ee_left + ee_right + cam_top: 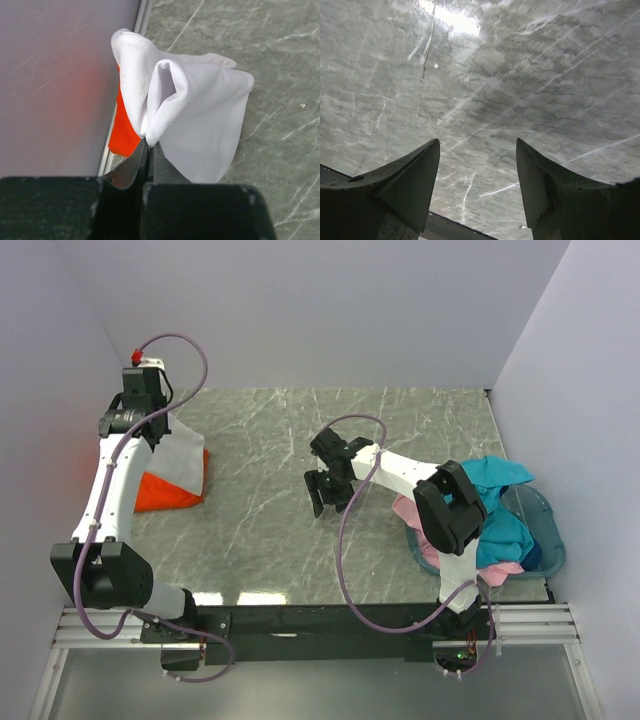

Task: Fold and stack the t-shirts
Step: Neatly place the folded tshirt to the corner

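Observation:
My left gripper (149,142) is shut on a bunched edge of a white t-shirt (200,120) at the table's left side (180,455). The white shirt hangs over a folded bright orange t-shirt (165,492), which shows in the left wrist view (122,135) against the wall. My right gripper (330,488) is open and empty above the bare middle of the marble table (485,85). A teal t-shirt (495,505) and a pink t-shirt (412,512) lie heaped in the basket at the right. The other white shirt is hidden.
A translucent teal plastic basket (545,515) stands at the right edge, partly under my right arm. White walls close in the left, back and right sides. The table's front edge (300,598) runs along the arm bases.

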Available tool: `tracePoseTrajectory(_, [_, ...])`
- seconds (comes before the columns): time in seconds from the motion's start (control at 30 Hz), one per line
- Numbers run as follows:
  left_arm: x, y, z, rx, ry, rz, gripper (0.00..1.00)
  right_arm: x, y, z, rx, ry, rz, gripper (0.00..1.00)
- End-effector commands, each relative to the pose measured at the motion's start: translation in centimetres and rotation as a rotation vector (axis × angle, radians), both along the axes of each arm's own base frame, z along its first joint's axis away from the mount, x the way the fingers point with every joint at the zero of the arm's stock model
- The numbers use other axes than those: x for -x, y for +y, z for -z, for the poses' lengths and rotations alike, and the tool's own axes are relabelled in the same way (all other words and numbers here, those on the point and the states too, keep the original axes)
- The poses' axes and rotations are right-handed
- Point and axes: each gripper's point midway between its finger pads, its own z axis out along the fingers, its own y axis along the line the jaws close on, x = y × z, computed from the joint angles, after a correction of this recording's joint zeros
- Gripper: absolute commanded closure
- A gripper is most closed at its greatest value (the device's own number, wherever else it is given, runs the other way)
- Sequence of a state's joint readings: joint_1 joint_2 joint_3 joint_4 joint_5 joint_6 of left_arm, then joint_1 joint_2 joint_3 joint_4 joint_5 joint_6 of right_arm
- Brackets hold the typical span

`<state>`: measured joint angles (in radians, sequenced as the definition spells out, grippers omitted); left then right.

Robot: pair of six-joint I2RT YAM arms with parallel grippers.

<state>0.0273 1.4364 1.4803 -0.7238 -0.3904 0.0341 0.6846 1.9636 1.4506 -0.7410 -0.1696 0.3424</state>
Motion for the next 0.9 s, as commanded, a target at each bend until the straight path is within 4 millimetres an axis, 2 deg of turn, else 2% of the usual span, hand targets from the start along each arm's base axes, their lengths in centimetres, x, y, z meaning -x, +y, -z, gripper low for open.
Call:
tracePoseTrajectory(0.0, [-0.6, 0.3, -3.3, -0.006, -0.096, 0.007, 1.0, -0.1, 0.5, -0.9, -0.033, -0.027, -0.015, 0.31])
tracePoseTrajectory(0.27, [-0.5, 0.4, -1.8, 0.006, -0.078, 0.009, 1.0, 0.4, 0.5, -0.8, -0.034, -0.019, -0.015, 0.31])
tracePoseTrajectory(0.53, [-1.4, 2.2, 1.4, 0.063, -0.043, -0.017, 1.0, 0.9, 0.3, -0.8, -0.034, -0.017, -0.009, 0.31])
tracePoseTrajectory(0.57, [-1.8, 2.5, 2.2, 0.068, -0.021, -0.024, 1.0, 1.0, 0.3, -0.8, -0.035, -0.018, -0.009, 0.31])
tracePoseTrajectory(0.73, [-2.9, 4.9, 3.6, 0.093, 0.0, -0.069, 1.0, 1.5, 0.1, -0.9, -0.043, -0.017, -0.005, 0.31])
tracePoseTrajectory(0.87, [-3.4, 7.0, 5.7, 0.1, 0.051, -0.112, 1.0, 1.9, 0.0, -0.9, -0.047, -0.016, -0.006, 0.31])
